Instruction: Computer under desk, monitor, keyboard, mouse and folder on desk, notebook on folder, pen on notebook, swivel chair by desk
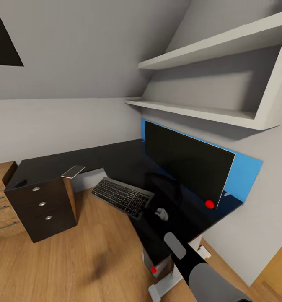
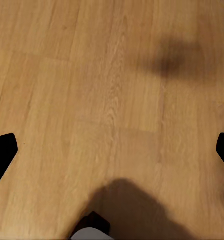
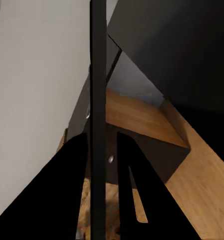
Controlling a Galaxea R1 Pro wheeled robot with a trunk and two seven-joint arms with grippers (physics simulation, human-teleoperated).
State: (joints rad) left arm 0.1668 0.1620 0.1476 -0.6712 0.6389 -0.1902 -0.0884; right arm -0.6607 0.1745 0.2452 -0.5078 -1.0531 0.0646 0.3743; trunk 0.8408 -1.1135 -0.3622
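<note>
The right pincer (image 1: 161, 214) sits low over the tabletop (image 1: 115, 157), with the monitor (image 1: 187, 167) standing upright just beyond it and the keyboard (image 1: 122, 196) close on its other side, aslant above the tabletop's front edge. In the right wrist view its two fingers straddle a thin dark slab (image 3: 98, 75), probably the keyboard seen edge-on. The gap is narrow, one finger against the slab and the other just off it, so I cannot tell whether it is truly clamped. The left pincer (image 2: 112, 150) is spread wide over bare wooden floor (image 2: 67, 75), holding nothing.

The monitor is likely the awkward piece here: rigid, top-heavy on its thin curved stand, with a glossy face that gives little friction. A hold low on the frame or at the stand should tip it less than a push high on the screen. The keyboard looks light, stiff and flat, so a pinch across its long edge, or a slide along the glossy top, ought to serve. The computer (image 1: 152, 268) is below the right pincer, under the tabletop.
</note>
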